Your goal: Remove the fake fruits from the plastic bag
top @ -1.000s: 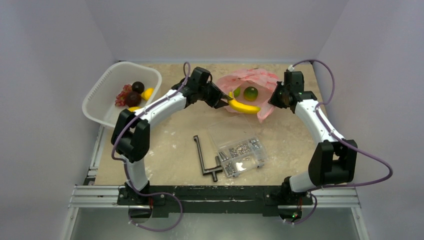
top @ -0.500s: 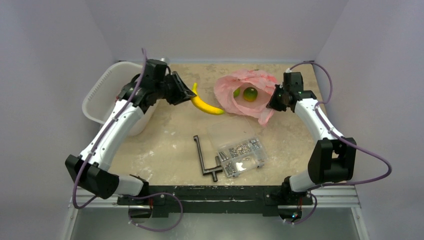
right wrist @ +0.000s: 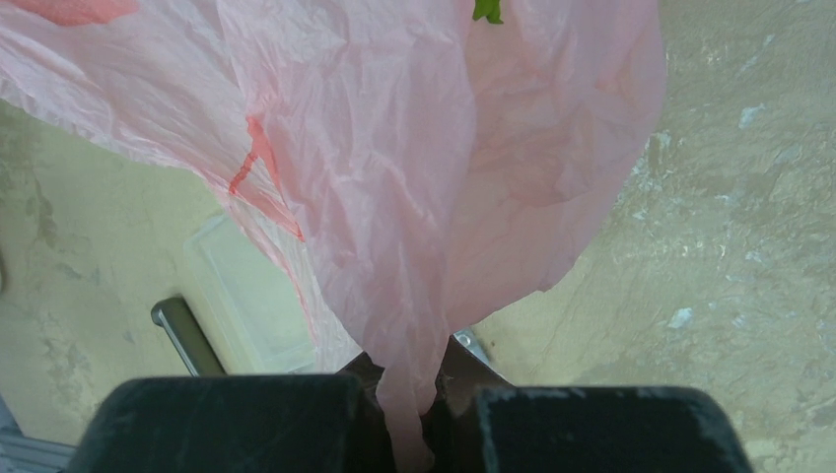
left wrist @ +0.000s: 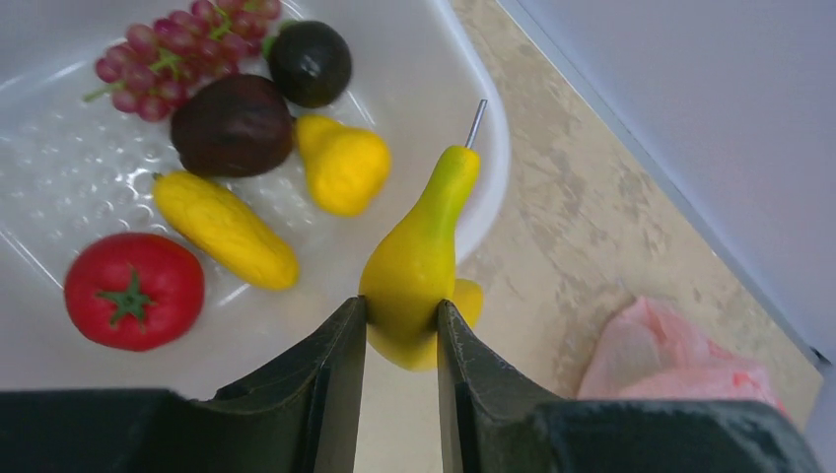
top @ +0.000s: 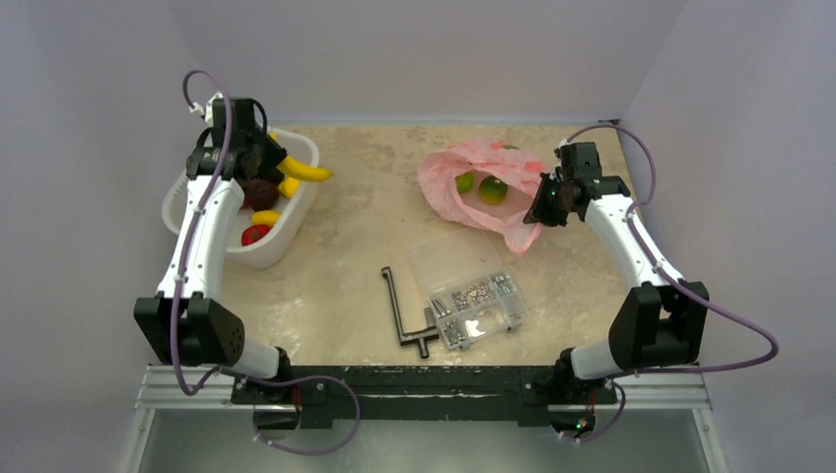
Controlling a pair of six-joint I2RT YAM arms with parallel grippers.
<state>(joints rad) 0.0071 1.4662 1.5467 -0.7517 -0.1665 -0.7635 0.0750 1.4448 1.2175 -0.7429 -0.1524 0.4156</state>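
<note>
My left gripper (top: 268,163) is shut on the yellow banana (top: 305,171) (left wrist: 422,258) and holds it above the right rim of the white basket (top: 205,158). The basket holds a grape bunch (left wrist: 163,47), two dark purple pieces (left wrist: 233,124), a yellow pear, a long yellow piece (left wrist: 226,229) and a red tomato (left wrist: 133,290). My right gripper (top: 544,210) is shut on a gathered fold of the pink plastic bag (top: 468,163) (right wrist: 414,187) and holds it up. Two green limes (top: 492,189) lie in the bag's open mouth.
A clear compartment box (top: 477,300) of screws, its lid open, stands at the table's centre front. A black metal crank tool (top: 404,313) lies left of it; its bar shows in the right wrist view (right wrist: 182,333). Walls close in the back and sides.
My left arm has swung the banana from beside the bag leftward to above the basket. My right gripper has kept hold of the bag, and its mouth has shifted a little.
</note>
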